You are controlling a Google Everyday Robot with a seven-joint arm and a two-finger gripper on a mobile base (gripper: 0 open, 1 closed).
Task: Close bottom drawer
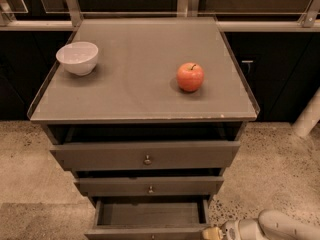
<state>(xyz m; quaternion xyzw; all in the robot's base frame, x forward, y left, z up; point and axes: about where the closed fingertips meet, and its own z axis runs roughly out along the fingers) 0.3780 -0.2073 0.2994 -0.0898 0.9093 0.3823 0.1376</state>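
The bottom drawer (150, 214) is the narrowest of three dark grey-brown drawers and stands pulled out, its empty inside showing; its front panel lies at the frame's bottom edge and its knob is cut off. My gripper (214, 232) shows at the bottom right, just beside the drawer's right front corner, at the end of a white arm (280, 227). The mid-width drawer (149, 186) and the widest top drawer (146, 155) sit above it, each slightly out.
A white bowl (77, 58) sits on the cabinet top (135, 69) at the far left; a red apple (190, 77) sits right of centre. Speckled floor (280, 164) surrounds the cabinet. A white post (307, 116) stands at the right.
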